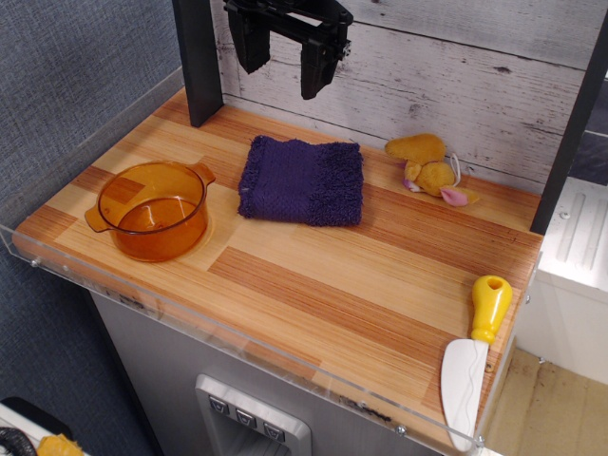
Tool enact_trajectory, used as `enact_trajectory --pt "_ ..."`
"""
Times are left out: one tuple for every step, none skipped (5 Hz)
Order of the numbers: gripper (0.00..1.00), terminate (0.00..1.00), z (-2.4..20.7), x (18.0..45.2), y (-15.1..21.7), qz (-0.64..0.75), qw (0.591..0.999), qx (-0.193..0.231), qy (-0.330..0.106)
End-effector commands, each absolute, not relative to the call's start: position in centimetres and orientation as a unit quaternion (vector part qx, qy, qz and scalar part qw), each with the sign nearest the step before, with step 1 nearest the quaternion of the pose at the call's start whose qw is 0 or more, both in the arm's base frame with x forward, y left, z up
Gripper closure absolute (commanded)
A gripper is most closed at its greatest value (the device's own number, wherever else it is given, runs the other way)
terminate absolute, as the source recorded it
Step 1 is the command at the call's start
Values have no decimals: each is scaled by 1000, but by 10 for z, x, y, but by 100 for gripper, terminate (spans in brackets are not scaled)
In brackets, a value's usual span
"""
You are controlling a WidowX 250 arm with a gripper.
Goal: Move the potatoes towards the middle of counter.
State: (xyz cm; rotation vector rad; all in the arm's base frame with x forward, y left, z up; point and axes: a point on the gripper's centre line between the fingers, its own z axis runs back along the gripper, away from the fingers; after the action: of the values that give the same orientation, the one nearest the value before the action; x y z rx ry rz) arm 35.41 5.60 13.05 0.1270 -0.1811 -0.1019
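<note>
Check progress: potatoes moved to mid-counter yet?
Done: nothing visible. The potatoes sit at the back right of the counter, near the wall, right of the purple towel. In hand: nothing; the gripper hangs open above the back edge, empty. Left: reach, grasp, carry to the middle.

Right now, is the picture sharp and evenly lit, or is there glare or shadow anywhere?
In the observation.image view, the counter is evenly lit and sharp; the potatoes and purple towel cast only soft shadows; the orange pot shows bright glints; the clear rim catches faint reflections; the dark tool hangs with little visible detail.
</note>
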Motion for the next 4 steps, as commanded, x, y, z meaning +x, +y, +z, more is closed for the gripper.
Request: enact_trajectory --pt "0 0 130 354 56 -51 993 63 -90" --pt "0 0 141 370 41 -95 985 71 -122" --pt "0 0 159 386 26 -111 974 78 -181" --pt "0 0 160 390 14 -132 966 85 -204"
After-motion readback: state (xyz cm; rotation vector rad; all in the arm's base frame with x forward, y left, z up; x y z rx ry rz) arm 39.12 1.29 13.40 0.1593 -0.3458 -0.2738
